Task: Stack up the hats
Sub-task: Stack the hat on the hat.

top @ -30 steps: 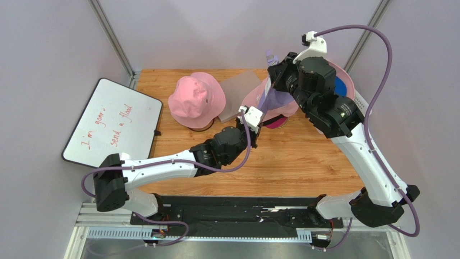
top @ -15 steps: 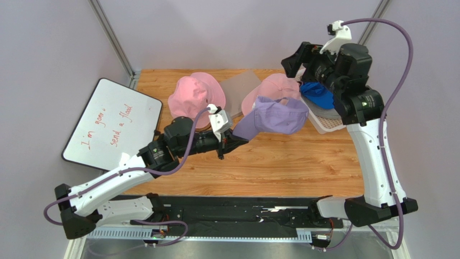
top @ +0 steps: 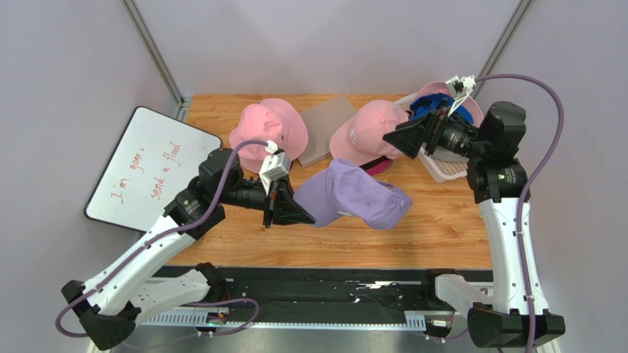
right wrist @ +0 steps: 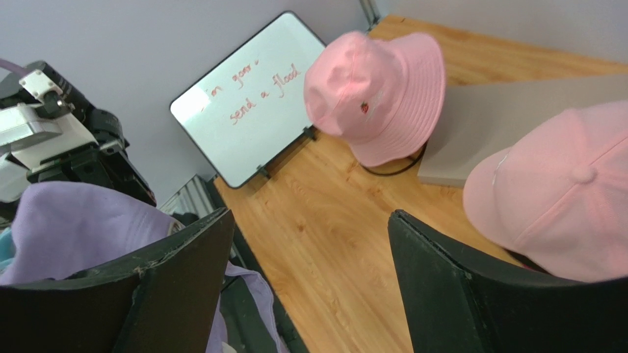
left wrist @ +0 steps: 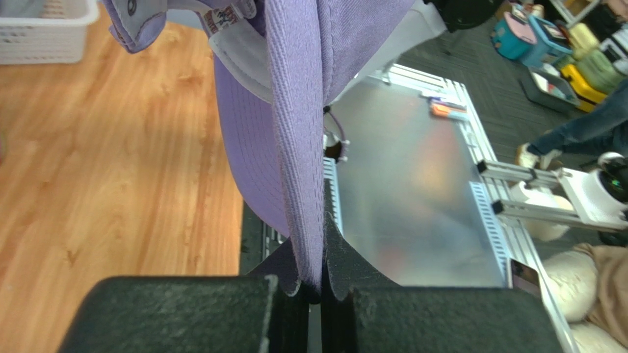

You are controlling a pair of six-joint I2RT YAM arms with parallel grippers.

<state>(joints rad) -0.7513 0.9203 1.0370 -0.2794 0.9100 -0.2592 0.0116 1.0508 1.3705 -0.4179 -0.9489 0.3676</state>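
Note:
My left gripper (top: 292, 210) is shut on the edge of a lavender baseball cap (top: 355, 194), which hangs above the table's middle. In the left wrist view the cap's fabric (left wrist: 295, 110) is pinched between the jaws (left wrist: 313, 283). My right gripper (top: 391, 137) stands open and empty beside a pink cap (top: 363, 132), which lies on a magenta cap (top: 380, 168). The right wrist view shows wide jaws (right wrist: 311, 217), the pink cap (right wrist: 560, 191), a pink bucket hat (right wrist: 376, 92) and the lavender cap (right wrist: 74, 228). The pink bucket hat (top: 267, 134) sits at the back left.
A flat grey slab (top: 326, 126) lies between the two pink hats. A white mesh basket (top: 448, 168) at the back right holds a blue cap (top: 433, 109). A whiteboard (top: 155, 170) with red writing leans off the table's left edge.
The right gripper opened, let go of the lavender cap and moved forward and slightly right. The left gripper took the cap's edge and carried it forward and left.

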